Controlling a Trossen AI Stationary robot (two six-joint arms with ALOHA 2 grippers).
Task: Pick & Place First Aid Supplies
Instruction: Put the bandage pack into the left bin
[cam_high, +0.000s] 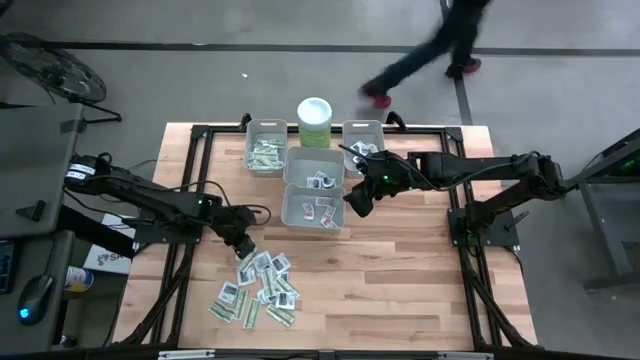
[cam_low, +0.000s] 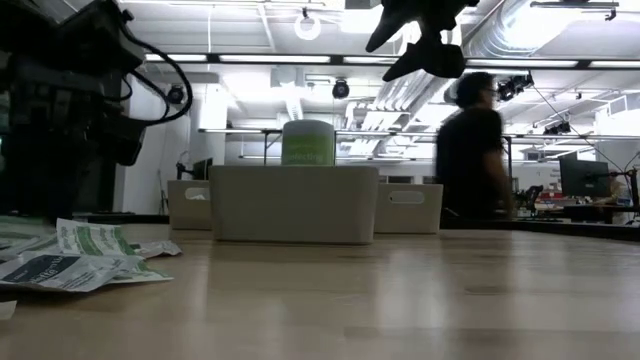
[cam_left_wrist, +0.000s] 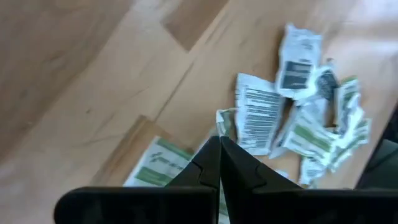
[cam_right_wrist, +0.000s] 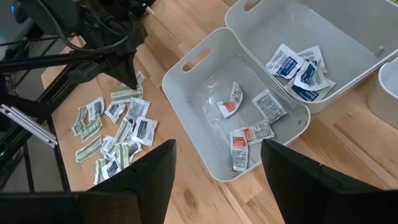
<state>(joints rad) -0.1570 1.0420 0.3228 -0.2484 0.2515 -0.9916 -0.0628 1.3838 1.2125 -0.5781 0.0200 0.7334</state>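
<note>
Under the left gripper (cam_left_wrist: 219, 163) lies the heap of packets (cam_high: 258, 290), flat green strips and white printed squares. Its fingers are fully closed at the heap's edge; whether a packet is caught I cannot tell. It may lift nothing, or two. The right gripper (cam_right_wrist: 217, 163) waits partly open above a bin (cam_right_wrist: 186, 65).

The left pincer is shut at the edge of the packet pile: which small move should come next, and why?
Probably a short lift straight up. The left pincer is shut at the top edge of the packets, with a green-printed one at its tips, though a grip cannot be confirmed. Lifting would show it. The right pincer waits open above the bins.
</note>
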